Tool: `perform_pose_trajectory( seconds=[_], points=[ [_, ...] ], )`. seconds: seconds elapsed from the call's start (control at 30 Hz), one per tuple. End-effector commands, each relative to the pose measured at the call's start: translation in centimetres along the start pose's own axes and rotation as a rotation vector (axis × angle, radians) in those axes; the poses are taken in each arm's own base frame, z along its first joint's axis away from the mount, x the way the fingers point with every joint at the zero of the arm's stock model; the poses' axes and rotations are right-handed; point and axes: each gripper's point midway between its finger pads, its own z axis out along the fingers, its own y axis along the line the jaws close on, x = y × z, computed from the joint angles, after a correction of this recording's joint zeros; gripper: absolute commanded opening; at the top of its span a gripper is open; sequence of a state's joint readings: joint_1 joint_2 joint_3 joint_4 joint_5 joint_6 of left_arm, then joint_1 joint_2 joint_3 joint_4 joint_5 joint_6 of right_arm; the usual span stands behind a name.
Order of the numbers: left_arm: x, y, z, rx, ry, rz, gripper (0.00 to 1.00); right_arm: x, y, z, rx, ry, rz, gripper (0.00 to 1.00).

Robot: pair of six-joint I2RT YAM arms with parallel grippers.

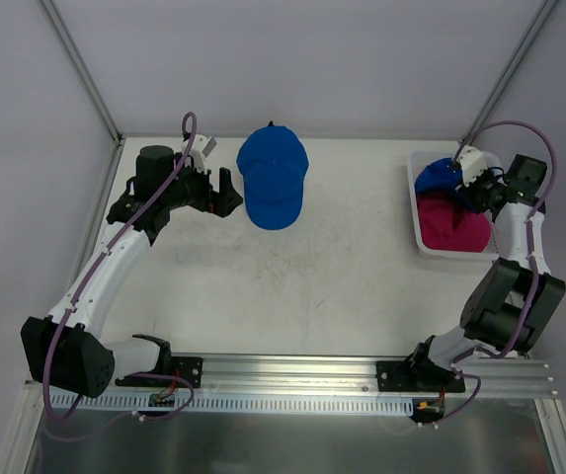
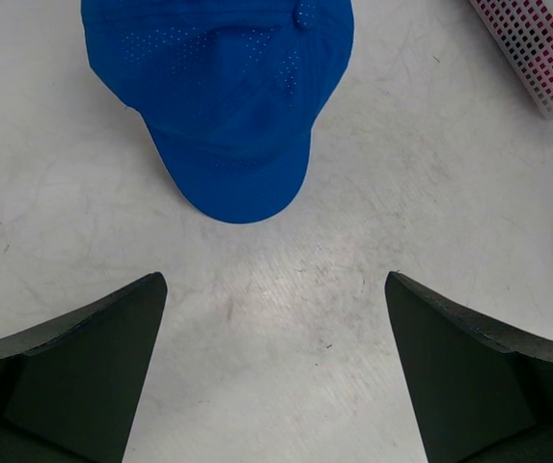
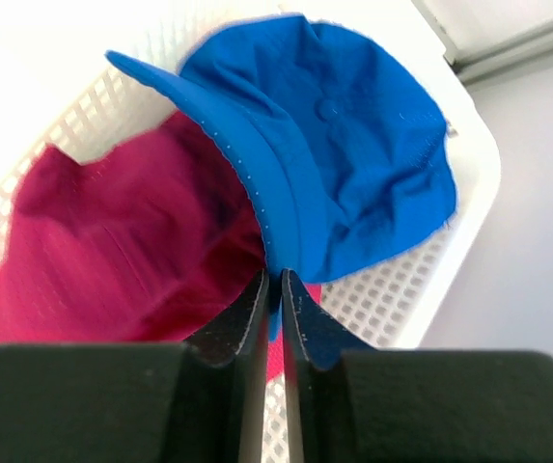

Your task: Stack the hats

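Left gripper (image 2: 276, 289) stood spread near royal blue fabric cap (image 2: 223, 106); right gripper (image 3: 273, 280) clamped second blue fabric cap (image 3: 353, 164) by brim, inside white perforated tray (image 3: 469, 193).

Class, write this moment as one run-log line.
left jaws open, beside blue hat on table | right jaws shut on brim of second blue hat in basket | magenta hat in basket
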State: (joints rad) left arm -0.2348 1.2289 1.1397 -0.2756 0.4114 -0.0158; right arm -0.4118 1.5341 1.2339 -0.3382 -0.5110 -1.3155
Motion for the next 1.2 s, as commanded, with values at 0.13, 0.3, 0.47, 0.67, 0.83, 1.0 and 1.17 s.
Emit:
perform_pose_trajectory(
  seconds=[0.13, 0.3, 0.47, 0.67, 0.83, 1.0, 1.17],
  points=[
    [-1.2, -0.1, -0.6, 0.007, -0.034, 0.014, 0.99, -1.2, -1.1, 2.3, 0.018, -0.035, 0.072, 0.2],
    [-1.5, -0.1, -0.5, 0.01, -0.037, 0.014, 0.99, -0.5, -1.2, 3.2, 0.011, -0.012, 0.072, 0.3],
    [-1.9, -0.1, -0.7, 0.009, -0.045, 0.02, 0.99, 0.2, -0.8, 3.7, 0.0, 0.01, 0.061, 0.24],
    [-2.3, -0.3, -1.3, 0.005, -0.061, 0.027, 0.99, -4.8, -3.1, -0.1, 0.082, -0.107, 0.059, 0.0],
    [-2.2, -0.4, -1.9, 0.002, -0.071, 0.024, 0.99, -14.4, -6.4, -7.2, 0.218, -0.33, 0.048, 0.0],
    [-3.0, 0.1, -2.7, -0.016, -0.09, -0.017, 0.99, -22.8, -6.8, -11.5, 0.31, -0.491, -0.015, 0.0],
    [-3.9, 0.7, -3.7, -0.029, -0.116, -0.059, 0.99, -29.2, -4.4, -12.8, 0.406, -0.62, -0.193, 0.0]
  ],
)
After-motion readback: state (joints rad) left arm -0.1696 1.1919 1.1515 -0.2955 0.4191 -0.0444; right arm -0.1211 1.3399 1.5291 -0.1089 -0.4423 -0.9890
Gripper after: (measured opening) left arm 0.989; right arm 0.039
